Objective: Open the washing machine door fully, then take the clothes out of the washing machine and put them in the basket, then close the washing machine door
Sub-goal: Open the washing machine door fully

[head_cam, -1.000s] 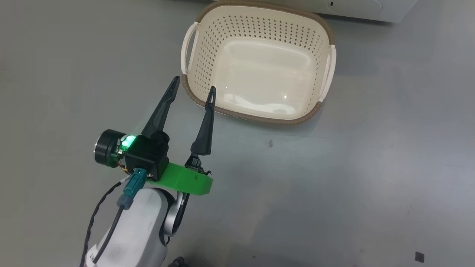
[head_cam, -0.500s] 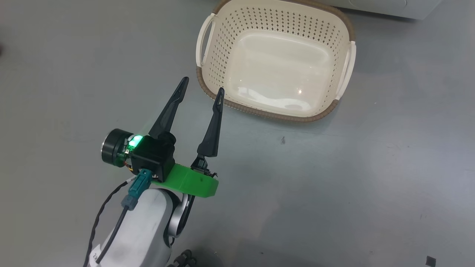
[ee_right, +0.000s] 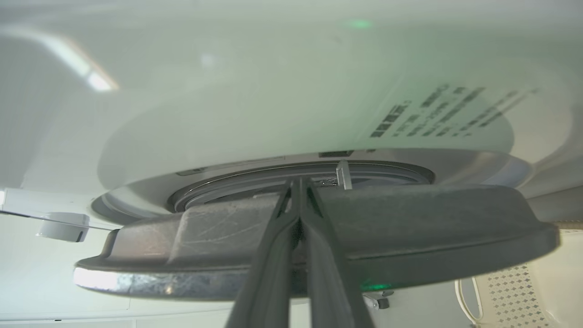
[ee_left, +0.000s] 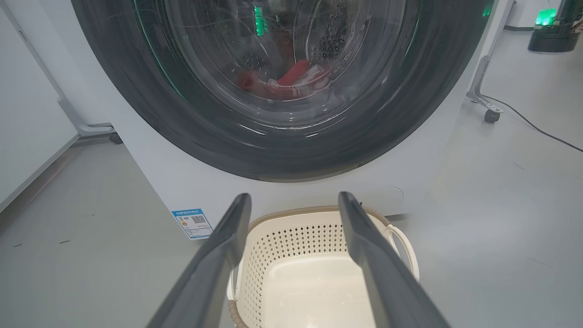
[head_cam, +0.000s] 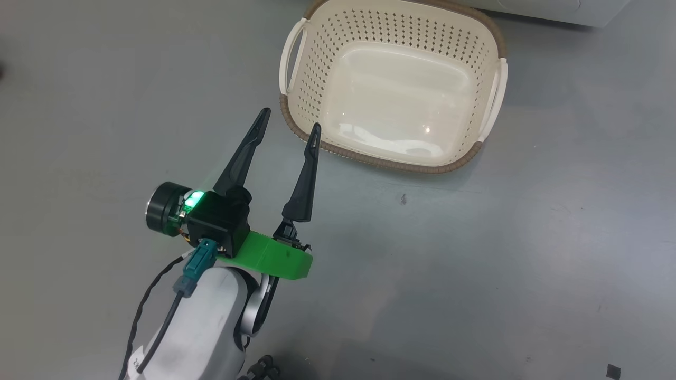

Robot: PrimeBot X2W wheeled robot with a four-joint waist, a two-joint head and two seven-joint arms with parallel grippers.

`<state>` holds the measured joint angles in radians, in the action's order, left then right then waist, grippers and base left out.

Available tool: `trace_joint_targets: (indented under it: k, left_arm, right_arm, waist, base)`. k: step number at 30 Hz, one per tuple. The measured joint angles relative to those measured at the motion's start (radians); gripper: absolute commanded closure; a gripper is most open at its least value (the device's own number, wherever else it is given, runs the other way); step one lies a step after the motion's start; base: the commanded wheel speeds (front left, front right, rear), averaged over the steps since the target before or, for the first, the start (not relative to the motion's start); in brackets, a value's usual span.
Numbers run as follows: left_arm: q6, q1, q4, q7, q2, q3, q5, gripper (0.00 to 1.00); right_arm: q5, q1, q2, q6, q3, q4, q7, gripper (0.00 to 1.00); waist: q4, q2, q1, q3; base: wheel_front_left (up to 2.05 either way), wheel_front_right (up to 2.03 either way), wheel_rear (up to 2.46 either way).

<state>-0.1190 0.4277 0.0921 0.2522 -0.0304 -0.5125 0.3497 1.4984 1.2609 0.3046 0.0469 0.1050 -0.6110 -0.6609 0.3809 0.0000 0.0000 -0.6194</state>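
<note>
The cream basket stands empty on the grey floor, just in front of the white washing machine. My left gripper hovers open by the basket's near left corner, holding nothing. In the left wrist view its fingers point over the basket at the washing machine door, whose black rim frames the glass. Red clothes with white parts lie in the drum behind that glass. My right gripper is shut, its tips at the edge of the door, which stands a little off the machine front.
A blue sticker marks the machine's lower left corner. A wheeled stand leg with a cable stands to the machine's right, and a white panel to its left. Grey floor spreads around the basket.
The head view has shifted slightly, so the basket and the left gripper sit a little further right in it. Both grippers keep their state.
</note>
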Motion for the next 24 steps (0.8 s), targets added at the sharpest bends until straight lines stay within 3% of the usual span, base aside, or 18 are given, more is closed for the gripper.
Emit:
trace_joint_targets:
  k: [24]
  left_arm:
    - [0.0,0.003,0.008,0.0,0.001,0.02,0.0,0.0]
  right_arm:
    - [0.082,0.001,0.014,0.017,-0.009,-0.066,-0.198,1.0]
  waist:
    - [-0.015,0.0,0.0,0.012]
  base:
    - [0.0,0.0,0.0]
